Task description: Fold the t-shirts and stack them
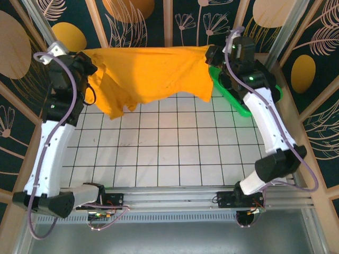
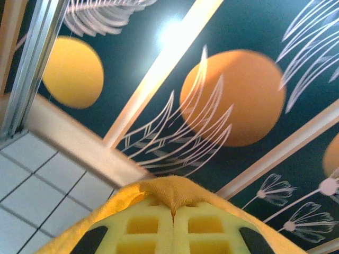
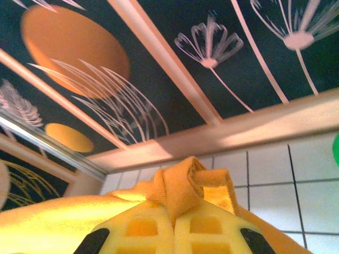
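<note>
Looks like a robotics lab cell: white gridded table (image 1: 159, 159), aluminium rail (image 1: 175, 203) along its near edge, leaf-printed backdrop panels (image 1: 185, 21) around.

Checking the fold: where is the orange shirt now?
In the top view the orange shirt hangs along the far edge of the table, held between the left gripper and right gripper, the green basket at its right end.

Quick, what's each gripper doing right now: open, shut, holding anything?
Left gripper: shut on the mustard-orange t-shirt.
Right gripper: shut on the same t-shirt.
</note>
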Controlling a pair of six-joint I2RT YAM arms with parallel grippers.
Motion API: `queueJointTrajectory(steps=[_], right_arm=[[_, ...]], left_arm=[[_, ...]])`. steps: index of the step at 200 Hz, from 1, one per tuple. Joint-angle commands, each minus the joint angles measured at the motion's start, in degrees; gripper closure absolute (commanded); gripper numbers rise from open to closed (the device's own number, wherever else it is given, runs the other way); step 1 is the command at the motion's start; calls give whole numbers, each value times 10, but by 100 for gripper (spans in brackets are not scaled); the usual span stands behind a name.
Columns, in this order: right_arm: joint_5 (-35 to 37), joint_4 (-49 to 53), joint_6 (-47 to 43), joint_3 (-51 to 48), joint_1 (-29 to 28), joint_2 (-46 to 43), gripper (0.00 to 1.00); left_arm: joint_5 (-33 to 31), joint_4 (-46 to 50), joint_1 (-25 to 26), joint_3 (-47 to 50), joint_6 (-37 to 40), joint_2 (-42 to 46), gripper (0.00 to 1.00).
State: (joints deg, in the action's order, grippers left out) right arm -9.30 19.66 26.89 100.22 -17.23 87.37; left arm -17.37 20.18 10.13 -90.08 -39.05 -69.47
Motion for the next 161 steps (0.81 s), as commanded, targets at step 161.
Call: queueJointTrajectory(steps=[161], right_arm=[[-56,74,119,59,51,127,100]], left_arm=[[-64,16,-17,-294,110,-347,100]])
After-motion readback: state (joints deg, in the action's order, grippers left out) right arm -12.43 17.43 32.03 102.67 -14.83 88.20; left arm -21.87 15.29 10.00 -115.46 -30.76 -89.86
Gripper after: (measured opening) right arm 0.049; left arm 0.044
